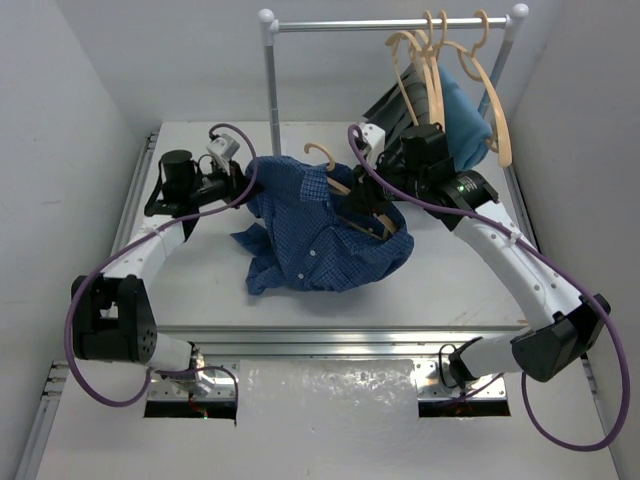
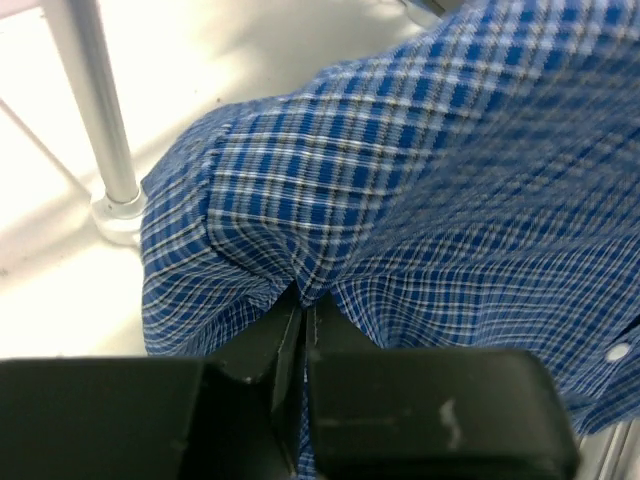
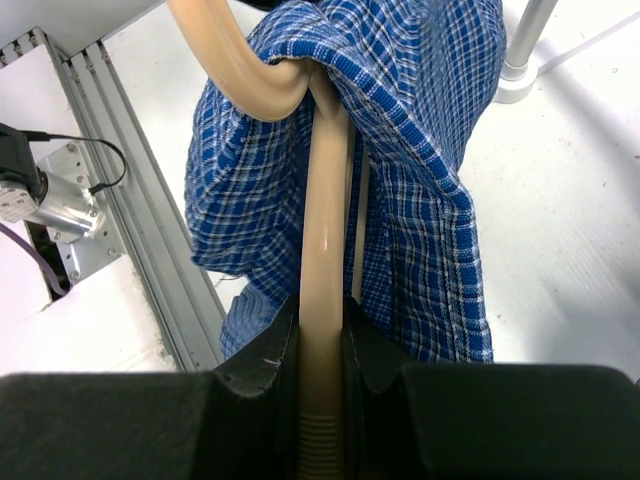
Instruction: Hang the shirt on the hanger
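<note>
The dark blue checked shirt (image 1: pixel 315 225) is held up over the table's middle by both grippers, draped over a tan hanger (image 1: pixel 345 190) whose hook (image 1: pixel 318 152) sticks out at its top. My left gripper (image 1: pixel 243 185) is shut on the shirt's left edge; in the left wrist view its jaws (image 2: pixel 303 310) pinch a fold of the shirt (image 2: pixel 420 180). My right gripper (image 1: pixel 385 215) is shut on the hanger's arm (image 3: pixel 326 230), with the shirt (image 3: pixel 420 170) hanging over that arm and around the hanger's shoulder.
A metal clothes rail (image 1: pixel 390 22) stands at the back, its left post (image 1: pixel 271 85) behind the shirt. Several tan hangers (image 1: pixel 440 60) hang on it at the right, with a light blue cloth (image 1: pixel 465 115) and a dark grey garment (image 1: pixel 392 105).
</note>
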`<action>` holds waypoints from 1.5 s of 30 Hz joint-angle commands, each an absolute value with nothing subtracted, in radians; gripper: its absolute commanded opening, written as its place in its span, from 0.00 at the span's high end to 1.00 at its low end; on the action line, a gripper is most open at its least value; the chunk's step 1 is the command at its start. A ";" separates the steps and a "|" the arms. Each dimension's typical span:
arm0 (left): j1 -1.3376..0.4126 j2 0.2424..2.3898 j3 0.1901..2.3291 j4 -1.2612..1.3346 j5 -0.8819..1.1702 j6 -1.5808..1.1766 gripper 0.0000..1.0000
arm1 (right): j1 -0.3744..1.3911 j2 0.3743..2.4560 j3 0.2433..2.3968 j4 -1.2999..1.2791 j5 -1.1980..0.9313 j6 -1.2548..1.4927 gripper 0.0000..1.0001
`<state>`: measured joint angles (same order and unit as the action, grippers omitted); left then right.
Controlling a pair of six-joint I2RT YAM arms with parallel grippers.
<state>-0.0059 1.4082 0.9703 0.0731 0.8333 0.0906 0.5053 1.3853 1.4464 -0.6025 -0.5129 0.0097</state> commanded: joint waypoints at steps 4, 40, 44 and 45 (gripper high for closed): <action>0.046 1.382 0.989 0.173 0.718 0.008 1.00 | 0.502 1.367 1.463 -0.571 -0.463 0.028 1.00; 0.081 1.003 0.960 -0.100 1.058 0.638 0.38 | 0.543 1.370 1.483 -0.604 -0.560 -0.055 1.00; 0.077 1.025 1.028 -0.242 1.155 0.848 0.25 | 0.543 1.379 1.482 -0.624 -0.643 -0.106 1.00; 0.066 1.032 1.048 -0.294 1.161 0.920 0.24 | 0.543 1.376 1.477 -0.620 -0.655 -0.112 1.00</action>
<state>0.0727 1.0088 0.9924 -0.1452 1.0630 0.6750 0.5411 1.3876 1.4422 -0.6598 -0.5549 -0.0467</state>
